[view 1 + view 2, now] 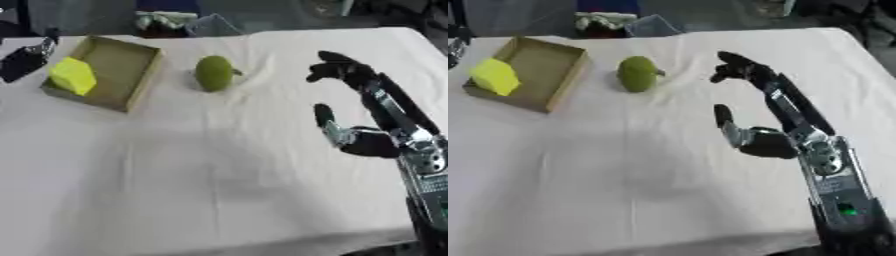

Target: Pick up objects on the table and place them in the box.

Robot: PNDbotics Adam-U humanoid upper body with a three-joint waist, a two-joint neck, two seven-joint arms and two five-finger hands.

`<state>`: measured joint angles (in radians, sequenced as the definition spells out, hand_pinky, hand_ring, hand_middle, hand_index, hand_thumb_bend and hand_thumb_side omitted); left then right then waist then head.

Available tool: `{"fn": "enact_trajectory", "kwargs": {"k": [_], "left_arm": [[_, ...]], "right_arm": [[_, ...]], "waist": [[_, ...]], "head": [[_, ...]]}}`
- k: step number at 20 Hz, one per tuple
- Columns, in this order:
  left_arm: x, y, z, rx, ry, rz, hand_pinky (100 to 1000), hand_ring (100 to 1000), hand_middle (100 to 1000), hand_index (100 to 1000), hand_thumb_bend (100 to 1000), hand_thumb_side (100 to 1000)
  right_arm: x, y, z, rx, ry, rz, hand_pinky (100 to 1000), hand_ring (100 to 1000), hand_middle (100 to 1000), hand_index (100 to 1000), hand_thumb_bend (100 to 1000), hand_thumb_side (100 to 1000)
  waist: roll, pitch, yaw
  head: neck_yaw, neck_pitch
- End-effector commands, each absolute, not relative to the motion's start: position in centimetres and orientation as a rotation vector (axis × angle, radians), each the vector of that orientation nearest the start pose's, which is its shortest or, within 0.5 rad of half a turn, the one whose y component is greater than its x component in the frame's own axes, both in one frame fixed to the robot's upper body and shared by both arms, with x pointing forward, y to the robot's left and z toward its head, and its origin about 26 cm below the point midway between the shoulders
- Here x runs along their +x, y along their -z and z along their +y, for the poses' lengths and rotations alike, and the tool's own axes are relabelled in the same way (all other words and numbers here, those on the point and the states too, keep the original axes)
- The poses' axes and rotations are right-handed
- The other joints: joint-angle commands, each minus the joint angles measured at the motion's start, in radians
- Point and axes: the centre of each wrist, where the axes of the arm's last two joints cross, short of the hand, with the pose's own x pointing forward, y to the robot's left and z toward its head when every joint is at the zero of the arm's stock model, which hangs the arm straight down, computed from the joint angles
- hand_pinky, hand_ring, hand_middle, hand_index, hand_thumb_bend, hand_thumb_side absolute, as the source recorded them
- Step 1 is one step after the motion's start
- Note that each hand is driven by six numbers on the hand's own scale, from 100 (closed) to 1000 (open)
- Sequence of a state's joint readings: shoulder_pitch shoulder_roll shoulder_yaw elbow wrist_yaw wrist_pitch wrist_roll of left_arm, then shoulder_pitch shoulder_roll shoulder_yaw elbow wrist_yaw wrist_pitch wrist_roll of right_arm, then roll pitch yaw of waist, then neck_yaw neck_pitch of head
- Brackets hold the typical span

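An open cardboard box (131, 67) stands at the table's far left. A yellow block (73, 75) lies at its left end, leaning on the wall. A green pear-like fruit (213, 73) with a short stem sits on the white cloth just right of the box. My right hand (378, 97) hovers to the right of the fruit and apart from it. It is open, with the fingers reaching towards the far side, the thumb (325, 118) sticking out below, and nothing in it. My left hand (24, 60) shows as a dark shape at the left edge beside the box.
Beyond the table's far edge lie a pale green bundle (164, 20) and a clear container (210, 25). The white cloth (219, 175) covers the whole table, and its front edge runs along the bottom of the view.
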<state>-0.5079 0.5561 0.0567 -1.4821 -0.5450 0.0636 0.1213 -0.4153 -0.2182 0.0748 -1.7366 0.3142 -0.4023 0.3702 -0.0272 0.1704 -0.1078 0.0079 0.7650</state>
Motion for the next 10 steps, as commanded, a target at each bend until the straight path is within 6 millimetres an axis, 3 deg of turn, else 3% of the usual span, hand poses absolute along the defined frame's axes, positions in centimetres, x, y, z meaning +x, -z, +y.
{"fn": "enact_trajectory", "kwargs": {"k": [1, 5, 10], "left_arm": [[36.6, -20.4, 33.0, 0.975, 0.635, -1.997, 726, 947, 821, 899, 282, 702], [34.6, -19.5, 31.1, 0.714, 0.658, -2.154, 715, 946, 817, 899, 276, 702], [32.8, -19.2, 29.6, 0.549, 0.698, -2.236, 709, 942, 813, 900, 267, 707]], "right_arm": [[36.7, -18.0, -22.3, -0.133, -1.14, -2.312, 870, 862, 716, 974, 100, 300], [40.0, -19.7, -21.9, -0.126, -1.202, -2.273, 867, 858, 719, 976, 100, 277], [42.8, -21.0, -20.6, -0.16, -1.298, -2.238, 867, 857, 747, 983, 100, 242]], "waist": [[0.001, -0.017, 0.011], [0.002, -0.015, 0.026], [0.005, -0.013, 0.039]], "head": [[-0.003, 0.005], [-0.007, 0.005], [-0.019, 0.005]]}}
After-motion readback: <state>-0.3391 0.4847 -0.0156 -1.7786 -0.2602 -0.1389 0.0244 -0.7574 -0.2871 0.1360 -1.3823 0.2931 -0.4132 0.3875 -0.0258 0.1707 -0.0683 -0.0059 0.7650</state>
